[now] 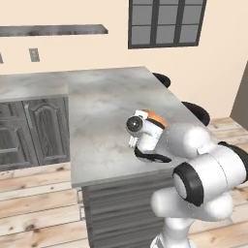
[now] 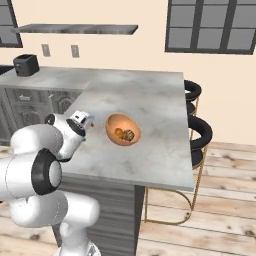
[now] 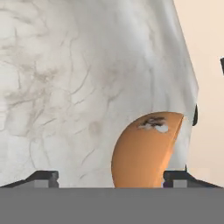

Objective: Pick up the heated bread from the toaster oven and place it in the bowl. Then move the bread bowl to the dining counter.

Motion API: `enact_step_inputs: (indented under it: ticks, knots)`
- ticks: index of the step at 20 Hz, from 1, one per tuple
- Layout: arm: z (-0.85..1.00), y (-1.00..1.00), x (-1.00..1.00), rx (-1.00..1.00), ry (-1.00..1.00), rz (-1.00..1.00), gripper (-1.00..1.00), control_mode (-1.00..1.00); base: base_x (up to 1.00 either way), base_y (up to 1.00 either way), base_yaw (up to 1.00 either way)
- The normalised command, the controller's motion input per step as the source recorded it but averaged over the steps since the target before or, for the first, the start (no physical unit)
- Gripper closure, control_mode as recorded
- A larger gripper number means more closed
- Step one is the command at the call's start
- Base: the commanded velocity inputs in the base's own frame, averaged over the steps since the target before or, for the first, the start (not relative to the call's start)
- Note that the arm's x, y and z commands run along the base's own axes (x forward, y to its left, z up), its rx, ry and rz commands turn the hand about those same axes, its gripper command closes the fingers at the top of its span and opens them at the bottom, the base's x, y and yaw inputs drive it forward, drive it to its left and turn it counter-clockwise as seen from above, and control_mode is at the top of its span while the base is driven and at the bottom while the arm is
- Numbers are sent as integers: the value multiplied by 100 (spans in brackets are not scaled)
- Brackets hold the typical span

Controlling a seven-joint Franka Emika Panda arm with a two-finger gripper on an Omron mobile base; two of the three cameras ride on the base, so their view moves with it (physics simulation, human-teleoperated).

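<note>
On the dining counter, toward its near edge and clear of every corner, sits the bowl with the heated bread inside, so I judge the carrying done. My gripper is beside the bowl, tips spread wide with nothing held.

Two black round stools stand tucked at the slab's right edge. Dark-framed gridded window on cream wall. Grey floating shelf above two wall outlets. Small black boxy appliance on back counter. Grey panelled cabinet doors; light wood plank floor.
</note>
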Motion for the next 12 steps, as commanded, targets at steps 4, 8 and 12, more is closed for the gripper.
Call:
enact_step_inputs:
  ticks: [4, 8, 12]
  knots:
    - [99, -14, -100, 0, -43, -1, -100, -100, 0, 0, 0]
    - [69, -5, -100, 0, -51, 0, -100, -100, 0, 0, 0]
    - [32, 1, -100, -11, -65, 0, -100, -100, 0, 0, 0]
